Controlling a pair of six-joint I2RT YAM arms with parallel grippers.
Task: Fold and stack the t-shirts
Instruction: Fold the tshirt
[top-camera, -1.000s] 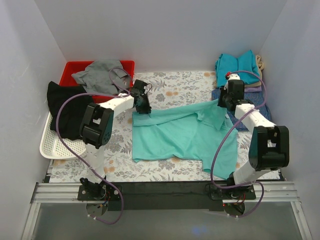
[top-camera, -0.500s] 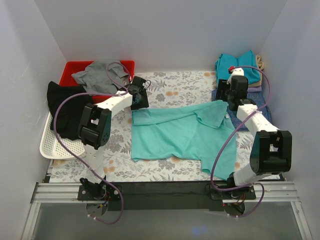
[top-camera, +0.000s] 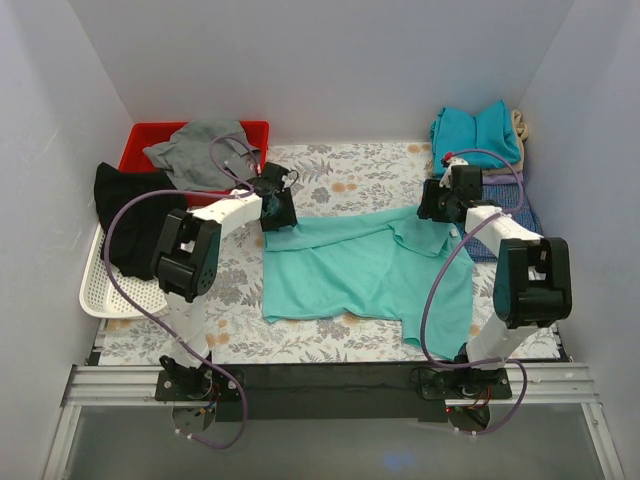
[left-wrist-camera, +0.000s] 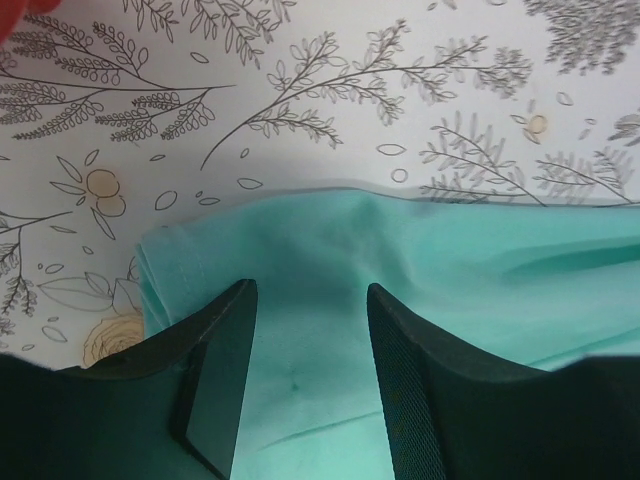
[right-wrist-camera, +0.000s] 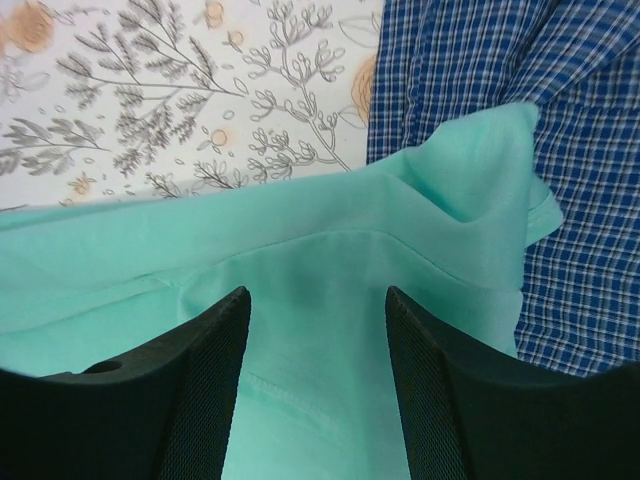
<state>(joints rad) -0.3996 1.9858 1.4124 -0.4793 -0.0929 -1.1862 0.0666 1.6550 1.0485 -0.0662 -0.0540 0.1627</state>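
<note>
On the floral bench (top-camera: 340, 180) the mint-green t-shirt (top-camera: 360, 270) is spread at the middle, its far right corner lapped onto the blue check shirt (right-wrist-camera: 560, 200), with 2 far corners overhung by the open, empty left pincer (left-wrist-camera: 308, 295) and right pincer (right-wrist-camera: 317, 300).

a red plastic crate (top-camera: 138, 138) sits at eleven o'clock on a floral-printed table cover (top-camera: 340, 185), close against the back wall (top-camera: 320, 70). a white perforated basket (top-camera: 100, 295) lies near it at nine o'clock, at the cover's left edge. plain white walls enclose three sides; a metal frame (top-camera: 110, 385) runs along six o'clock.
</note>
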